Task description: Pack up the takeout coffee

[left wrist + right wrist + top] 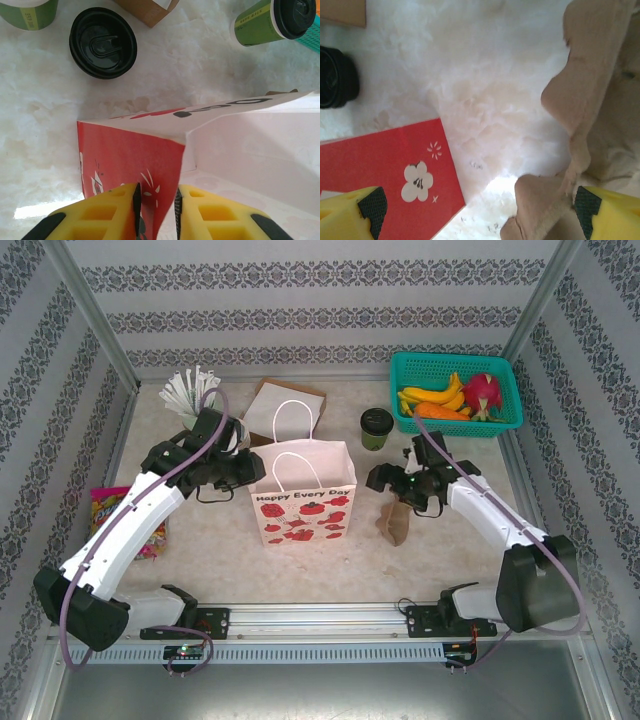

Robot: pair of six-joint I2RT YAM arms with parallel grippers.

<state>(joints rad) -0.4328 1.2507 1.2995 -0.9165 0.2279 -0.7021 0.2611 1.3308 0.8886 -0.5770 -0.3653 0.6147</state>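
One takeout coffee (376, 427), cream and green under a black lid, stands behind and to the right of the white and red gift bag (300, 490). In the left wrist view a second coffee shows its black lid (103, 42) from above, and the first one (270, 20) lies further right. My left gripper (155, 200) sits at the bag's left top edge (250, 475). Its pads are narrowly parted, with the bag's red side panel (130, 160) between them. My right gripper (385, 480) stands wide open to the right of the bag (385, 165), empty (480, 215).
A brown pulp cup carrier (395, 522) lies under the right gripper (590, 100). A pale green cup of wrapped straws (190, 395) stands back left, with brown cardboard (285, 405) behind the bag. A teal basket (500, 425) of fruit is back right, and a candy packet (130, 515) lies left.
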